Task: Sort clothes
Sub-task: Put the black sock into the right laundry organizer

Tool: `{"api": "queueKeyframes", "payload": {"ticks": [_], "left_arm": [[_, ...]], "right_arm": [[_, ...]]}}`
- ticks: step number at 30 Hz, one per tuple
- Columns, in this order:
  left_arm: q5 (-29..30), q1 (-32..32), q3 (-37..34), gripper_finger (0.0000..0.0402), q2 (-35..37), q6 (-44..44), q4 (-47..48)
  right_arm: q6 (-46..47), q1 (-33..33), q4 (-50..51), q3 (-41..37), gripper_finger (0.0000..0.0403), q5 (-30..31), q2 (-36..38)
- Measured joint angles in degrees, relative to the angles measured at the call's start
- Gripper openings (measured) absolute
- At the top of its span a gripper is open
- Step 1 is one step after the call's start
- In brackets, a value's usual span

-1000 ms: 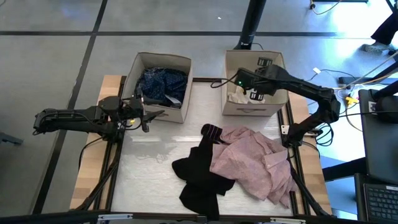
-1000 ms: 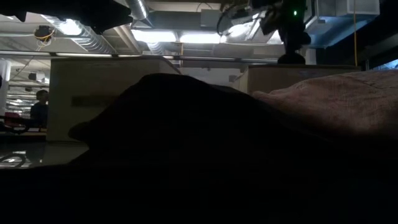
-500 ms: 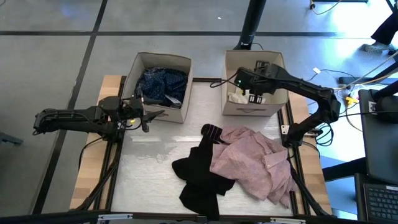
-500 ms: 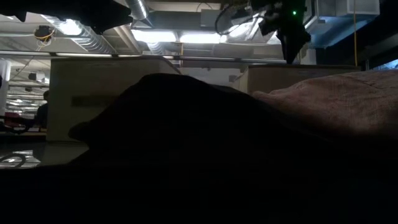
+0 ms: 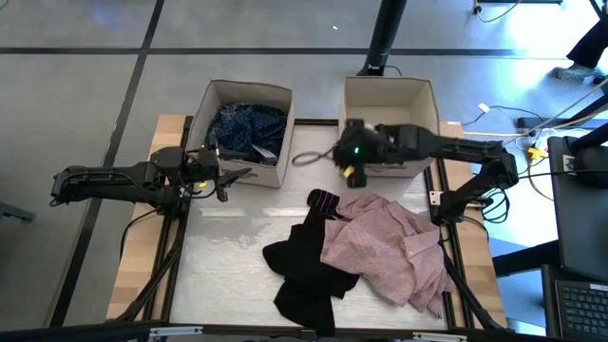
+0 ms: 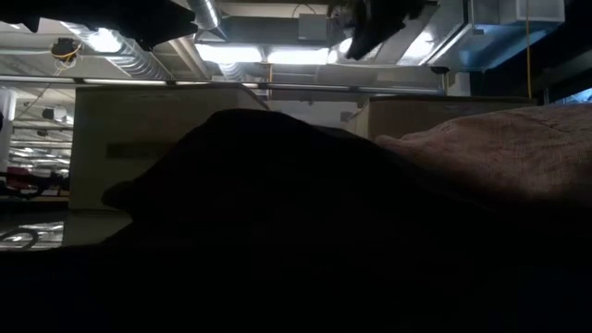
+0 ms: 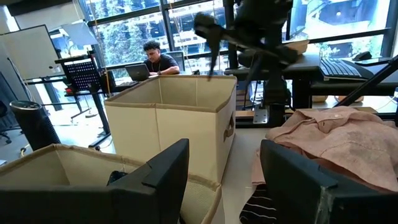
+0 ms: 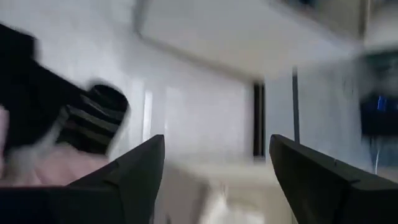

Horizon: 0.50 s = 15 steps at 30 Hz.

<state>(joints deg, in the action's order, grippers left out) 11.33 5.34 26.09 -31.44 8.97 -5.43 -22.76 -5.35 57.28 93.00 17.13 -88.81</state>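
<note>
A pale pink shirt and a black garment with a striped cuff lie crumpled on the table's near right part. Navy dotted and plaid clothes fill the left beige box. My right gripper hangs open and blurred at the right box's near left corner. In its wrist view the right gripper has nothing between its fingers. My left gripper waits open at the left box's near side; the left gripper is empty too.
A dark cable loop shows between the two boxes. Bare white table top lies left of the clothes. In the low view the black garment fills the foreground. A person sits at a desk beyond the table.
My right gripper has swung from above the right box toward the table's left edge, out past the box's left wall, and has tilted away from pointing straight down. The clothes on the table and my left arm have kept still.
</note>
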Motion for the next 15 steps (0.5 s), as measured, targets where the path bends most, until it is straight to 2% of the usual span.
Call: {"api": "queueKeyframes", "payload": {"ticks": [6,15], "left_arm": [[0.0,0.0,0.0,0.0189,0.0,0.0,0.0],[0.0,0.0,0.0,0.0189,0.0,0.0,0.0]], "right_arm": [[-2.8,5.2,-4.3,-2.5,0.0292,-0.7,-4.0],[-3.7,5.8,-6.6,-3.9,0.0292,-2.8,-15.2]]}}
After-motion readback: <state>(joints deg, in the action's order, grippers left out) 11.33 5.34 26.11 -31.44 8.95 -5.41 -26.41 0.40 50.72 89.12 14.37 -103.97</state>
